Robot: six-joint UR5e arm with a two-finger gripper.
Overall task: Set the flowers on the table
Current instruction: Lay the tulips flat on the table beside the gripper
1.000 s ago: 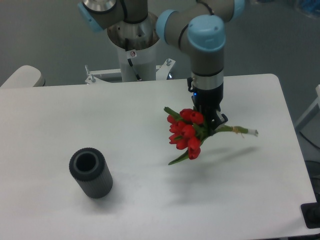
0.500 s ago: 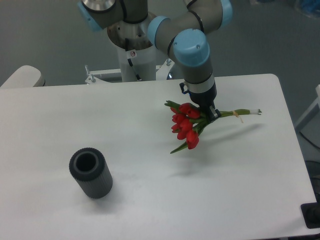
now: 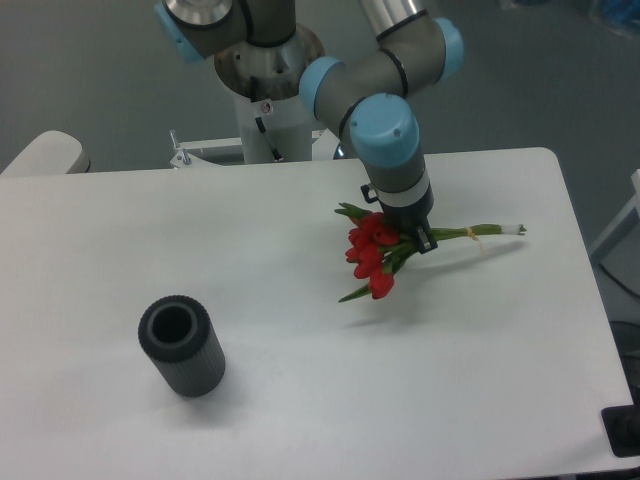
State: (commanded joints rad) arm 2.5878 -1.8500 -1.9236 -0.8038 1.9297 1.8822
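The flowers [image 3: 371, 255], a small bunch of red tulips with green leaves, hang in my gripper [image 3: 412, 238] right of the middle of the white table [image 3: 300, 400]. Their thin green stems [image 3: 480, 232] stick out to the right, tied with light string. The gripper is shut on the bunch just behind the blooms. The bunch is close to the tabletop, with a faint shadow right under it; I cannot tell whether it touches.
A dark grey ribbed cylinder [image 3: 181, 347] with an open top stands at the front left of the table. The arm's base [image 3: 265, 90] rises behind the far edge. The table's right edge is near the stem tips.
The gripper has lowered the flowers toward the table and shifted a little back. The shadow under the bunch has closed in on it.
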